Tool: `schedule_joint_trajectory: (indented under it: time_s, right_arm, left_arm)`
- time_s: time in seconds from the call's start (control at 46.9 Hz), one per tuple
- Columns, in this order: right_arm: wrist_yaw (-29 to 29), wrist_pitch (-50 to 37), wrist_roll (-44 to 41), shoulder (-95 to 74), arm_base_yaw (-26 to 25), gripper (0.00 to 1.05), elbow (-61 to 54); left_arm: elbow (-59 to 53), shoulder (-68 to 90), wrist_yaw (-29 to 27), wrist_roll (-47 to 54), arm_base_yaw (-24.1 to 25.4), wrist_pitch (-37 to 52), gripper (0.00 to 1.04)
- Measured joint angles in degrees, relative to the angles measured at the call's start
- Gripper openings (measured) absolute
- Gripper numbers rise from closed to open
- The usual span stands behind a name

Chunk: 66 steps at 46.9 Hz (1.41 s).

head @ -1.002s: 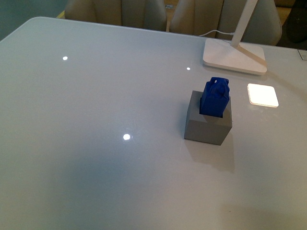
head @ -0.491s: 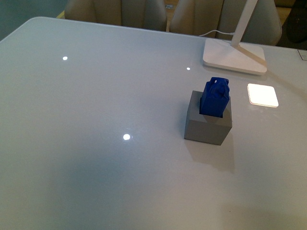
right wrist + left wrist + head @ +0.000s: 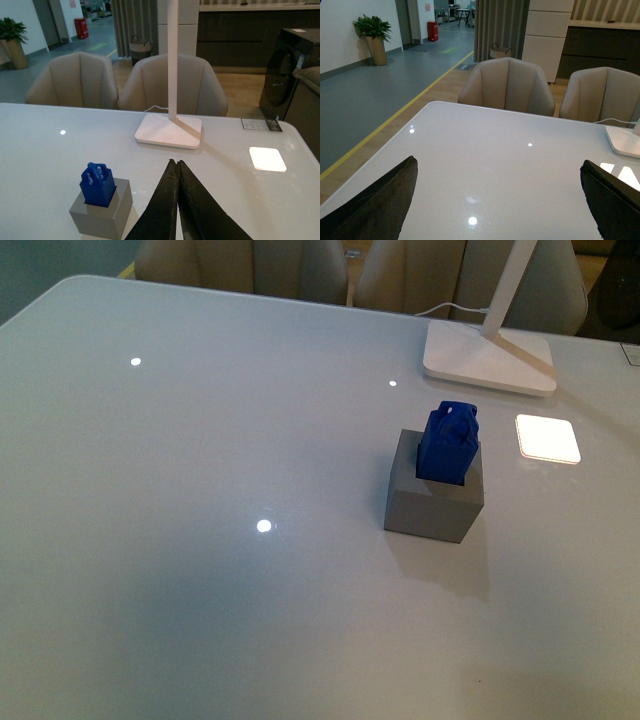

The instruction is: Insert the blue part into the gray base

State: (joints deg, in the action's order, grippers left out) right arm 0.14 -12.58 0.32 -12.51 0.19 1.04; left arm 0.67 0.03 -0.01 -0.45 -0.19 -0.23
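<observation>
**Blue part seated in gray base, both pincers clear**

Blue part (image 3: pixel 448 444) stands upright in the top hole of the gray base (image 3: pixel 432 501), upper half protruding. Base sits on the white table (image 3: pixel 200 460), near the lamp foot (image 3: pixel 488 357). Left pincer (image 3: pixel 495 200) spread wide, empty. Right pincer (image 3: pixel 177 172) closed, holding nothing, apart from the base.

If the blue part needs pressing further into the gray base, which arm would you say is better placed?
Probably the right. Its shut hand faces the blue part sitting in the gray base; the left wrist view shows neither.
</observation>
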Motion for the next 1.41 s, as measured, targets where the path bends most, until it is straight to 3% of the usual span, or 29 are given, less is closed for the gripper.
schedule_joint_trajectory:
  time_s: [0.171, 0.277, 0.512, 1.066, 1.408]
  right_arm:
    - [0.0, 2.5, 0.0, 2.5, 0.0, 0.02, 0.0]
    - [0.0, 11.5, 0.0, 9.8, 0.0, 0.02, 0.0]
    - [0.0, 12.5, 0.0, 12.1, 0.0, 0.02, 0.0]
    - [0.0, 12.5, -0.1, 12.2, 0.0, 0.97, 0.0]
    - [0.0, 12.5, -0.1, 12.2, 0.0, 0.96, 0.0]
  left_arm:
    - [0.0, 0.0, 0.0, 0.0, 0.0, 0.0, 0.97]
    - [0.0, 0.0, 0.0, 0.0, 0.0, 0.0, 0.97]
    - [0.0, 0.0, 0.0, 0.0, 0.0, 0.0, 0.97]
    - [0.0, 0.0, 0.0, 0.0, 0.0, 0.0, 0.97]
    - [0.0, 0.0, 0.0, 0.0, 0.0, 0.0, 0.97]
